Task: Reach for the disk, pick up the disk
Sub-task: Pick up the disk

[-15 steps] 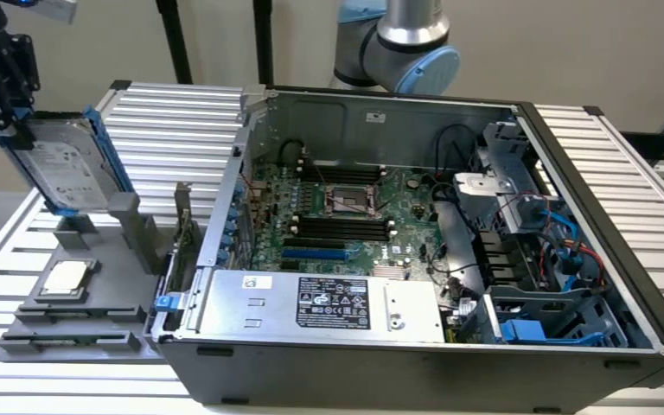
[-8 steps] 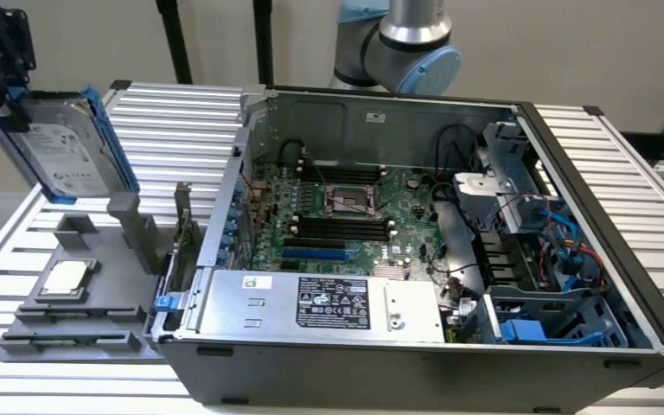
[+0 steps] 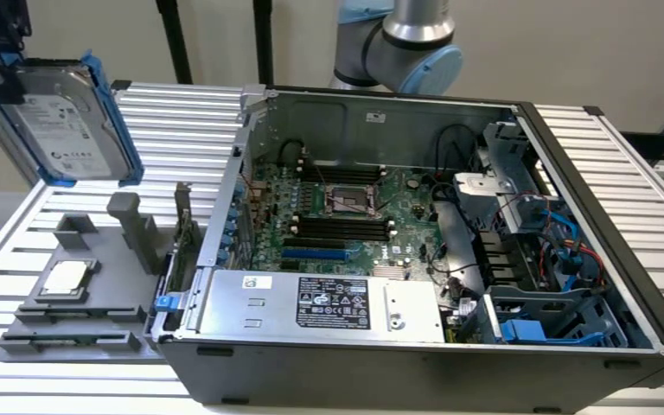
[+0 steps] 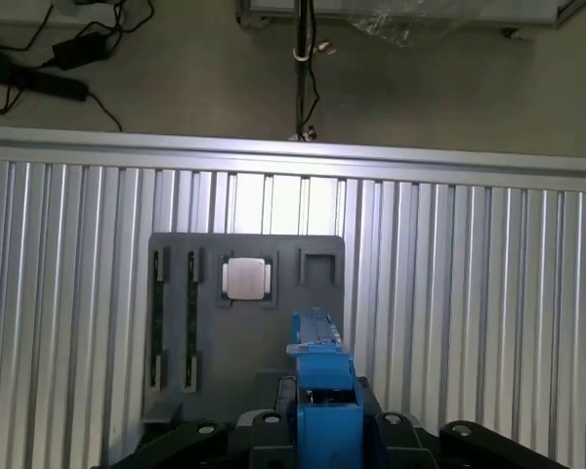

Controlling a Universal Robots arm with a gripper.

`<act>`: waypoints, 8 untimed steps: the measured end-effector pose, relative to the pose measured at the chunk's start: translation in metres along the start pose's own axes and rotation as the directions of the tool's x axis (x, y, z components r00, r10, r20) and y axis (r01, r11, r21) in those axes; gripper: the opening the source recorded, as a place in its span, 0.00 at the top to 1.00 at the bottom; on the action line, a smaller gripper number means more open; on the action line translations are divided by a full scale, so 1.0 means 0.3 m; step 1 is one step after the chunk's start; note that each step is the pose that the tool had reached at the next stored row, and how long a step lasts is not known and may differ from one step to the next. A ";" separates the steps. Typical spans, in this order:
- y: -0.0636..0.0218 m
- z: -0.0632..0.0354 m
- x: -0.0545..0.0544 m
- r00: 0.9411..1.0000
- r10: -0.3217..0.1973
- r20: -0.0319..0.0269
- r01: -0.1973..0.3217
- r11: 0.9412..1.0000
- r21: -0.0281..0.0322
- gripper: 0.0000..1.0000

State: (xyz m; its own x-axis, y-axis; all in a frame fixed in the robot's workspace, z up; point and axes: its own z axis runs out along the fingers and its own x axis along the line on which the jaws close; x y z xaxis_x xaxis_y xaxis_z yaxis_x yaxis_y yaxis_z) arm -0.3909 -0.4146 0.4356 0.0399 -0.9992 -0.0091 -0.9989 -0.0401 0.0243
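Disk (image 3: 65, 121) is up in the air at the exterior view's far left, clear of the counter (image 3: 194, 108). It hangs nearly upright w/ a slight tilt, white label facing the camera, blue carrier frame round its edges. Pincer (image 3: 1, 62) is clamped on the disk's top end, black fingers either side of the frame. In the wrist view the disk (image 4: 324, 386) shows edge-on as a blue strip, gripped in the pincer (image 4: 324, 435).

Directly under the disk lies a grey tray (image 3: 118, 285) w/ upright posts and slots. A small square silver chip (image 3: 65, 278) sits in a recess on it, well apart from the disk. In the wrist view the chip (image 4: 246, 277) sits near the tray's (image 4: 273, 342) middle, on the ribbed aluminium counter (image 4: 469, 293).

To the exterior view's right of the tray is an open PC case (image 3: 424, 372), lying on its side. Inside are a green motherboard (image 3: 344, 207) and a silver box w/ black label (image 3: 332, 303). Robot arm (image 3: 407, 43) stands behind the case. Black cables (image 4: 39, 68) lie on the floor beyond the counter's edge.
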 end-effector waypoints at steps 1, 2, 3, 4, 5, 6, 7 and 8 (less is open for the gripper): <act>-0.009 -0.015 0.004 1.000 0.000 0.000 0.000 1.000 0.000 0.67; -0.018 -0.030 0.009 1.000 0.000 0.001 0.000 1.000 -0.001 0.67; -0.027 -0.046 0.014 1.000 0.000 0.001 0.000 1.000 -0.001 0.67; -0.037 -0.061 0.019 1.000 0.000 0.001 0.000 1.000 -0.001 0.67; -0.047 -0.078 0.024 1.000 0.000 0.001 0.000 1.000 -0.002 0.67; -0.056 -0.092 0.028 1.000 0.000 0.002 0.000 1.000 -0.002 0.67; -0.065 -0.104 0.032 1.000 0.000 0.003 0.000 1.000 -0.003 0.67; -0.073 -0.115 0.035 1.000 0.000 0.005 0.000 1.000 -0.003 0.67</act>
State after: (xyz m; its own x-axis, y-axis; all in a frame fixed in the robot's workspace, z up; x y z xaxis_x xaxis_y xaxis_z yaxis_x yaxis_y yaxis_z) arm -0.3676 -0.4246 0.4696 0.0398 -0.9991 -0.0138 -0.9988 -0.0402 0.0276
